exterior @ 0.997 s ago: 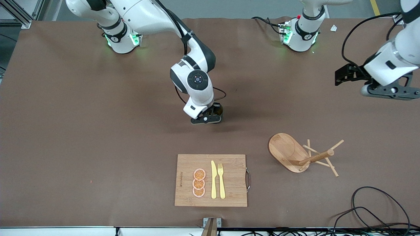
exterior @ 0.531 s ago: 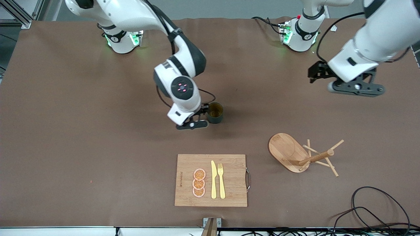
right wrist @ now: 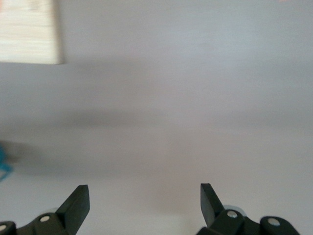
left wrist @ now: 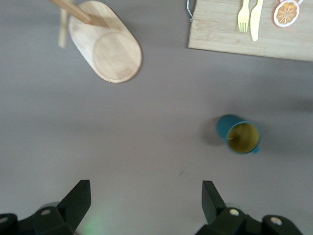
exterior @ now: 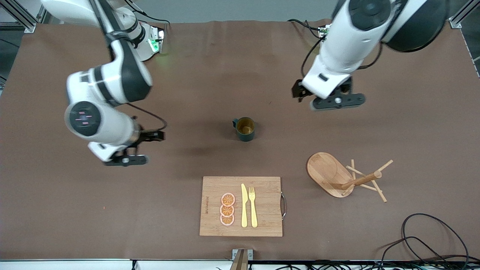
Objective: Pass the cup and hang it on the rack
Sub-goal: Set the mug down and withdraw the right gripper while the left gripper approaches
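Observation:
The cup (exterior: 245, 129) stands upright on the brown table near the middle, its yellow inside showing and its handle toward the right arm's end. Nothing touches it. It also shows in the left wrist view (left wrist: 242, 136), and as a teal sliver at the edge of the right wrist view (right wrist: 3, 157). The rack (exterior: 332, 173) stands upright nearer the camera, toward the left arm's end; its oval base shows in the left wrist view (left wrist: 110, 46). My left gripper (exterior: 336, 100) is open and empty (left wrist: 145, 196) over bare table beside the cup. My right gripper (exterior: 125, 160) is open and empty (right wrist: 144, 198), well away toward its own end.
A rectangular bamboo cutting board (exterior: 262, 206) with a yellow knife, a fork and orange slices lies nearer the camera than the cup; it shows in the left wrist view (left wrist: 220, 29). Black cables (exterior: 423, 240) lie at the near corner by the left arm's end.
My right gripper let go of the cup and drew far back toward its own end. My left gripper swung in from its end toward the cup. The cup stayed put.

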